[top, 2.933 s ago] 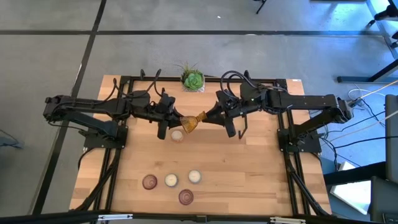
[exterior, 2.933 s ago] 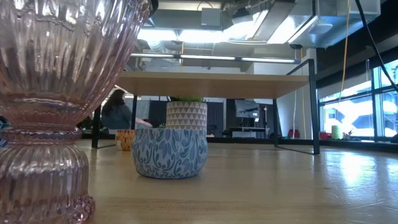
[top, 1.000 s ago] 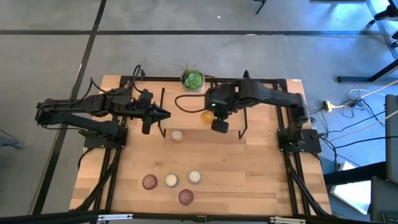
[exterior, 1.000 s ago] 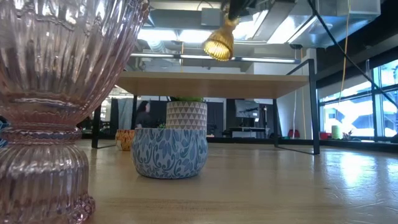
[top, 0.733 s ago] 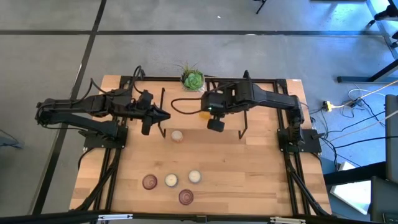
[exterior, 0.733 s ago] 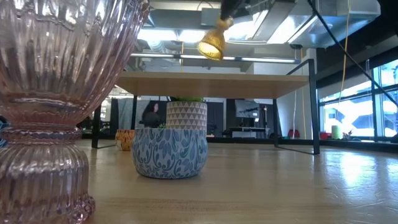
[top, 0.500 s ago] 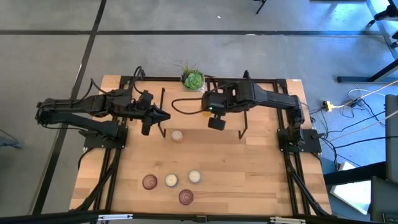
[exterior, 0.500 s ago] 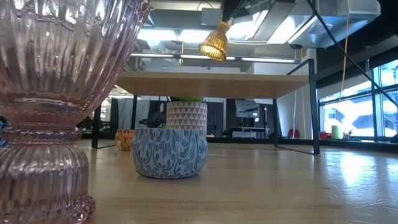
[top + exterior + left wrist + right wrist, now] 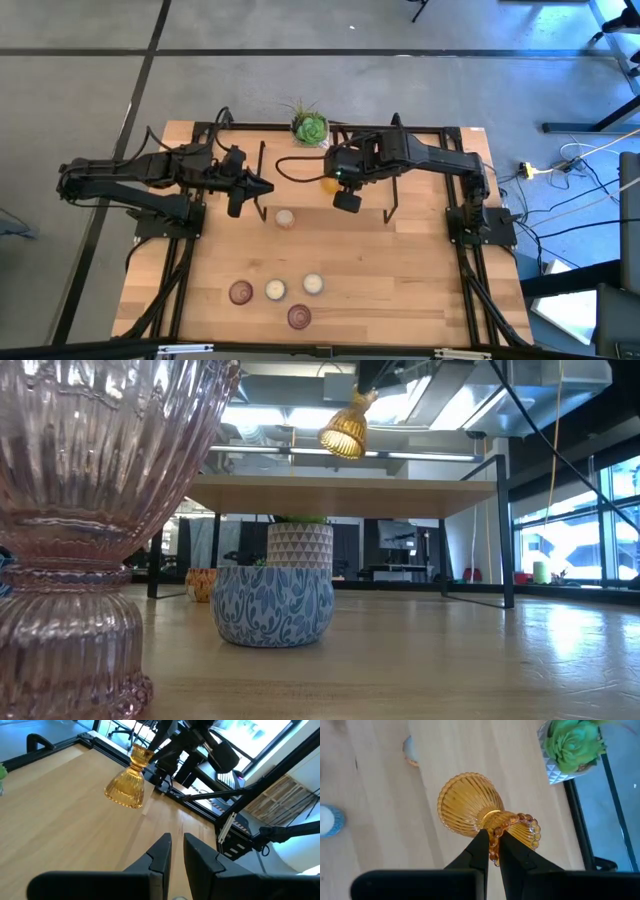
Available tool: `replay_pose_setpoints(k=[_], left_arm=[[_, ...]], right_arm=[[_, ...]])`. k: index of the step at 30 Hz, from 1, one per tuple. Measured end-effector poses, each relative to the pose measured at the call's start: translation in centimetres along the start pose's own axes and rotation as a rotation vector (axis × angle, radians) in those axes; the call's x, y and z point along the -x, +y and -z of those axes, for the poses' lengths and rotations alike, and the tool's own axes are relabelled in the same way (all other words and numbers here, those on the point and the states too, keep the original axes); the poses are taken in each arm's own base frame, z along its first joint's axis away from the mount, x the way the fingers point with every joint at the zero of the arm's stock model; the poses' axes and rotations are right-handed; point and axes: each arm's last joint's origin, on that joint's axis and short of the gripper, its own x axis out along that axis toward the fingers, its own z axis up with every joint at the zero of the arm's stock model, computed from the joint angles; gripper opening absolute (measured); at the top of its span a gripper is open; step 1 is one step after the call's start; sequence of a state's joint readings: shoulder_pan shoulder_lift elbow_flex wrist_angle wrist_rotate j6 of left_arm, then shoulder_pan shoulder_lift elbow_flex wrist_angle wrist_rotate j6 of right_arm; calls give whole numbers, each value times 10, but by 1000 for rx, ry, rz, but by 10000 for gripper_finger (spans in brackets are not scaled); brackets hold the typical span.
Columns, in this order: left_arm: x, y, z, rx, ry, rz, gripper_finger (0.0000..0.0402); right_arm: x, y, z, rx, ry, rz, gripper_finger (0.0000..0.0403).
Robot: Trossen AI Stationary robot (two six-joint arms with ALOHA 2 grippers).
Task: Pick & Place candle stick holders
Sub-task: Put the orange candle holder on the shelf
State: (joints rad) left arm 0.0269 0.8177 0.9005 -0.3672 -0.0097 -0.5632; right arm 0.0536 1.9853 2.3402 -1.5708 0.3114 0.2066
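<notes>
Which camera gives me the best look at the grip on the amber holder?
The right wrist view: the right gripper pinches the amber holder at its beaded rim. The left wrist view shows it hanging above the table; the low view shows it lifted; the high view shows only a sliver.

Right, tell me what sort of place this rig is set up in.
Probably an open-plan lab or workshop, not a home: exposed ceiling ducts and strip lights, large windows, and a grey taped concrete floor around the wooden worktable with its two dark robot arms.
</notes>
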Motion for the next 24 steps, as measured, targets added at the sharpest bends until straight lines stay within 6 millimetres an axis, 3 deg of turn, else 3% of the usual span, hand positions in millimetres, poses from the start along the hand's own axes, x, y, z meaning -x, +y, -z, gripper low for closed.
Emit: replay_pose_setpoints(k=[8,14,20,24], left_arm=[[0,0,0,11,-2,1,45],[0,2,-1,27,-42,-59,45],[-1,5,-5,84,-103,-125,45],[-6,4,-8,113,-147,-133,45]], right_arm=[[23,31,16,97,-43,-9,30],[17,45,22,121,-6,-29,30],[30,26,42,132,7,-29,30],[27,13,62,111,67,-33,30]])
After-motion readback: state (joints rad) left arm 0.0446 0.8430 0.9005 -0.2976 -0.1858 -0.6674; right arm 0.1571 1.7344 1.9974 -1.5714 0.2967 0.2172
